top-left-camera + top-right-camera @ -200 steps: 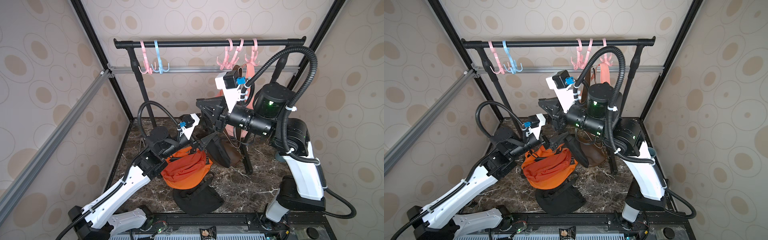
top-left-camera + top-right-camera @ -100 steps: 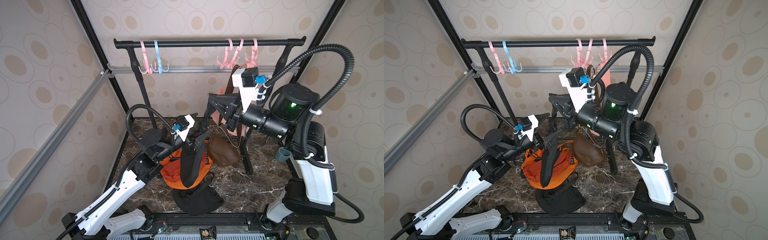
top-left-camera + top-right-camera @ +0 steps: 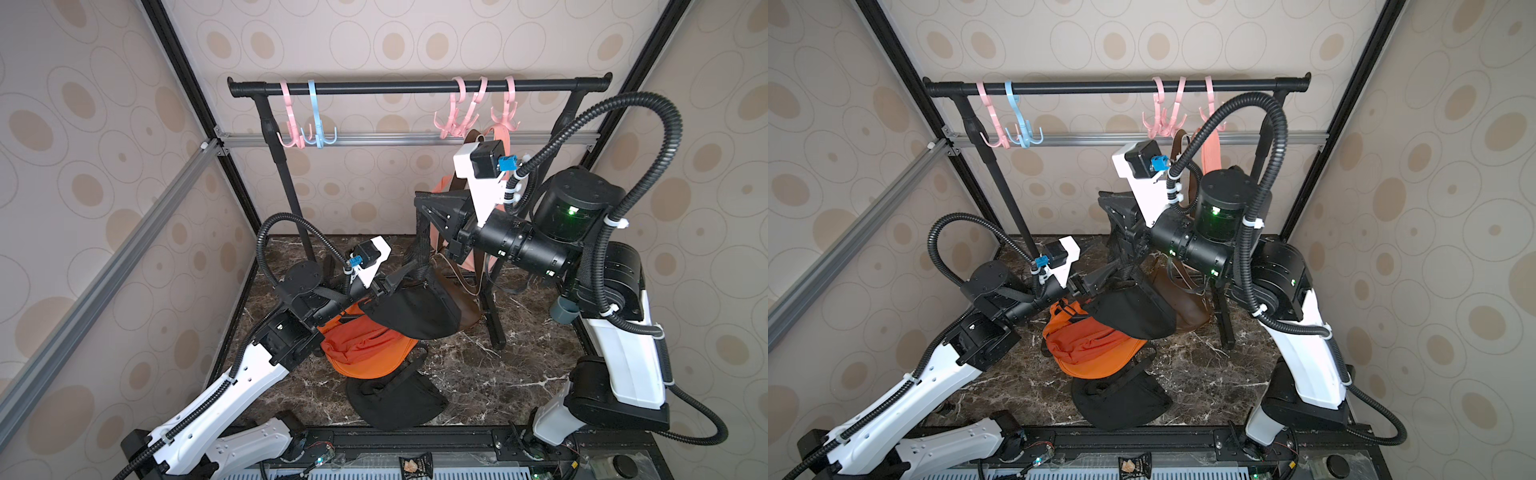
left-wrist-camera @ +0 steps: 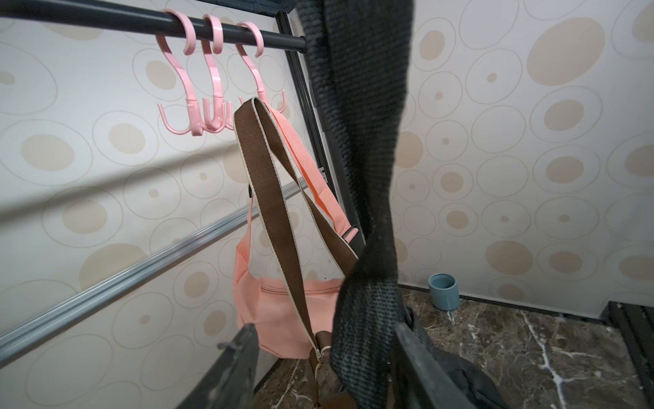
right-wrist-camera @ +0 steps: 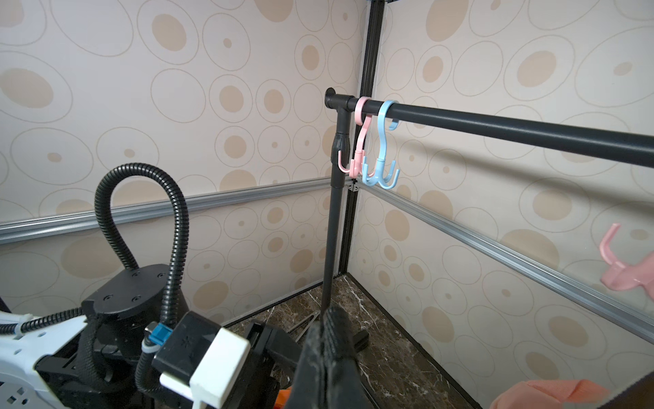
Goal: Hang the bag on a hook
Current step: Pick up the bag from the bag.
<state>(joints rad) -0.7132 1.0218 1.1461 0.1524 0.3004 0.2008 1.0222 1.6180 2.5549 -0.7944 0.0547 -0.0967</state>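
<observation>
A black bag [image 3: 415,309] [image 3: 1133,309] hangs off the floor by its black woven strap [image 3: 423,245] [image 4: 364,141]. My right gripper [image 3: 422,205] [image 3: 1111,210] [image 5: 329,340] is shut on the upper part of that strap, below the black rail [image 3: 374,86]. My left gripper [image 3: 399,279] [image 3: 1096,279] [image 4: 325,354] is at the strap's lower end, just above the bag. Its jaws stand apart with the strap between them, lying against one finger [image 4: 417,361]. Pink hooks [image 3: 457,120] and a blue hook [image 3: 318,133] hang on the rail.
A pink bag [image 4: 283,311] and a brown bag [image 3: 469,307] hang from the rightmost pink hook [image 3: 505,116]. An orange bag [image 3: 365,349] and another black bag [image 3: 395,399] lie on the marble floor. A grey-blue cup [image 3: 563,311] stands at the right.
The black bag has shifted right and turned broadside under the right gripper. My left gripper has come onto the strap, and its jaws have narrowed round it.
</observation>
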